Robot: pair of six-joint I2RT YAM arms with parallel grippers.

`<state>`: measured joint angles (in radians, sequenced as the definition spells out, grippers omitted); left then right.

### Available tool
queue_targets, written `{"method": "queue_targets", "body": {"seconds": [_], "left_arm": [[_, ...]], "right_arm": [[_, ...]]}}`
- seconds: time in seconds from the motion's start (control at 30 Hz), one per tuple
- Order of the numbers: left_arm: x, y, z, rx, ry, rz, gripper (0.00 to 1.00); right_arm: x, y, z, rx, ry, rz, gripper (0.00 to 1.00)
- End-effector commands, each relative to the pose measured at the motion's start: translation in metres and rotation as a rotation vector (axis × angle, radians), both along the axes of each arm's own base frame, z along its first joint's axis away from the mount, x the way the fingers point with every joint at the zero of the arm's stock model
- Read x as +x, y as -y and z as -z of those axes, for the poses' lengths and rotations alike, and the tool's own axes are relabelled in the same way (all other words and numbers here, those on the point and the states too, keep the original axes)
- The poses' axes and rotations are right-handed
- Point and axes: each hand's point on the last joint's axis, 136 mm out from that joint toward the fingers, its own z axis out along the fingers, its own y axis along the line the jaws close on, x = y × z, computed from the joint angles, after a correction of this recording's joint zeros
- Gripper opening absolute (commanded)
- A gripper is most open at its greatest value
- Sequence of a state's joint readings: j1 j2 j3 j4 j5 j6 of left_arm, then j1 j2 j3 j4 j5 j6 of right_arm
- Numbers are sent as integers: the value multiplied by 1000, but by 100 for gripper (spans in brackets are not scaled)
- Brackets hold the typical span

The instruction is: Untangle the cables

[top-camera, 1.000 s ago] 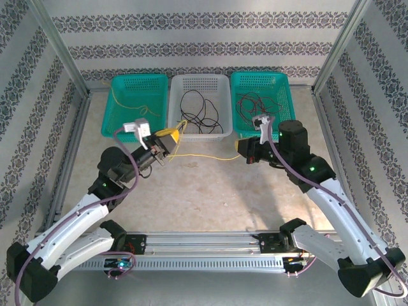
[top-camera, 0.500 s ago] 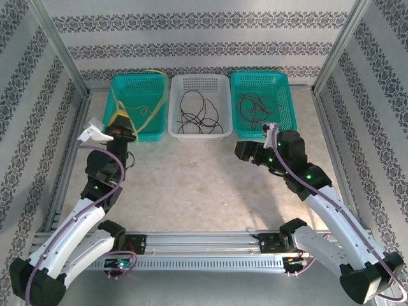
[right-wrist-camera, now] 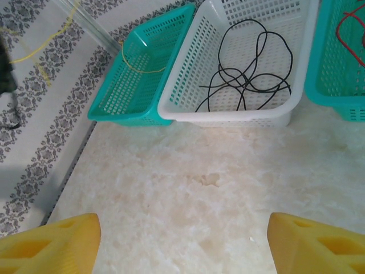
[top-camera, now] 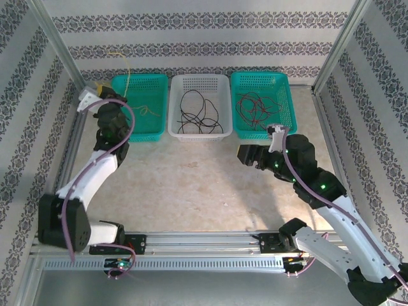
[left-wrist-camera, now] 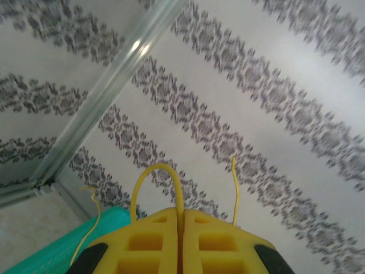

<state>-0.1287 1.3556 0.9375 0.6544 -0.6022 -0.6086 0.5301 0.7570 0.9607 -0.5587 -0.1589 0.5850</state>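
pinching the yellow cable (left-wrist-camera: 157, 166), left end effector (left-wrist-camera: 182, 216) hovers beside teal basket (top-camera: 135, 136).

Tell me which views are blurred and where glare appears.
Left wrist: wallpaper blurred, a bright glint on the metal post, yellow cable fairly sharp. Right wrist: white basket sharp, no glare. Top external: even light, soft shadows.

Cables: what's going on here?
The left claw is shut on a yellow cable, held up above the left basket, where another yellow cable lies. The right claw hangs open over the table. Black cables lie in the white basket, red cables in the right basket.
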Motion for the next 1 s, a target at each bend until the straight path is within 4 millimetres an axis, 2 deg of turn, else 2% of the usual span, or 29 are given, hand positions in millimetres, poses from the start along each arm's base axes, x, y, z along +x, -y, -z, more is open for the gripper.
{"method": "queue_targets", "body": {"seconds": [0.0,0.07,0.2,0.23,0.27,0.37,0.4,0.47,0.53,0.6,0.7,0.77,0.83,0.87,0.93,0.97], "left_arm": [[32,1,-7,21,74,44,0],[51,6,8,29,59,68,0],[93,21,51,85,-80,134,2],[98,21,64,92,-115,135,11],[100,21,75,96,-140,135,24],[94,21,98,112,-182,123,92],[91,21,104,110,-201,124,100],[84,23,110,86,-241,140,100],[70,24,107,49,-264,159,100],[51,30,89,91,-261,160,100],[17,50,47,274,-290,124,100],[-4,59,34,322,-315,165,100],[-27,63,35,294,-324,239,100],[-35,67,41,272,-327,285,99],[-48,88,61,292,-343,438,100],[-54,96,69,306,-354,497,99]], "right_arm": [[-12,13,-13,-16,25,33,77],[-17,18,-14,-25,30,40,77],[-24,29,-16,-56,32,64,77],[-26,30,-17,-64,31,64,77],[-27,32,-18,-72,31,65,77],[-29,36,-21,-96,34,71,77],[-29,38,-22,-107,36,73,77],[-27,39,-24,-124,39,80,77],[-24,40,-26,-137,44,87,77],[-19,41,-30,-141,53,105,77],[-9,49,-32,-173,76,166,80],[-1,58,-34,-204,106,224,84],[5,61,-39,-208,161,246,91],[7,61,-41,-199,188,259,98],[16,72,-38,-148,216,362,98],[19,79,-27,-127,199,416,98]]}}
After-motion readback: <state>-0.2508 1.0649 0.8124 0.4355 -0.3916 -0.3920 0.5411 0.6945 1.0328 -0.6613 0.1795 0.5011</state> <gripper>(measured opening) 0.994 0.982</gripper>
